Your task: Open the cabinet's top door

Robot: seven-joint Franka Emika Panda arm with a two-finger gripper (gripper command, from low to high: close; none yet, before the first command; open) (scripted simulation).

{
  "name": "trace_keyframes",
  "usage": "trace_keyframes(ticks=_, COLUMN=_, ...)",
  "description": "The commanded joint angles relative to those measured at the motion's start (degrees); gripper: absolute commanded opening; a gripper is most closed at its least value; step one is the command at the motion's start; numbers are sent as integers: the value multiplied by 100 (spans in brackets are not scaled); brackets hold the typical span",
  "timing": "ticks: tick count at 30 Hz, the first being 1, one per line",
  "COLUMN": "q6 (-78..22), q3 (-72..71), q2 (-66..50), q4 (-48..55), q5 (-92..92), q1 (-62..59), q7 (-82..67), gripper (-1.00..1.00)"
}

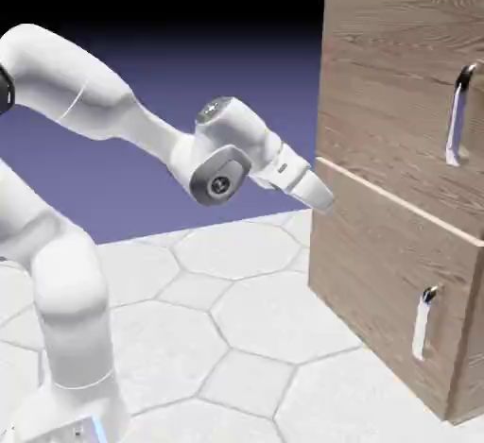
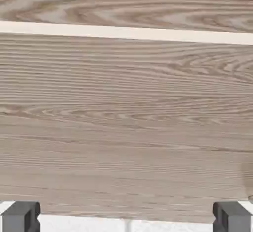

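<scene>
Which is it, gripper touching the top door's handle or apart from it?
Apart: the exterior view shows the gripper at the cabinet's near-left side, with a wide stretch of wood between it and the handle.

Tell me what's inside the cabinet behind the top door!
Nothing inside can be seen: the top door is shut and covers it. On its front there's a long, curved silver handle. Whatever may be behind stays hidden.
</scene>
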State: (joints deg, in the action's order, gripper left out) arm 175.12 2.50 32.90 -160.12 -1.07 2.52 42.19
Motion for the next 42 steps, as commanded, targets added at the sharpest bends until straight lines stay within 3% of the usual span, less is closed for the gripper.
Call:
trace_keyframes(ticks=1, q6=93, q3=208, q2=20, q4=73, q5=-89, q1=152, q7=-23, gripper=0)
trace_keyframes(ticks=33, q6=2943, q3=6599, q2=629, q4=2310, q5=-2810, q1=4831, q7=-716, gripper=0)
trace_keyframes(ticks=42, q6=3546, q3=7861, q2=-671, q4=3210, q5=-4235, q1=5602, q7=1526, gripper=0)
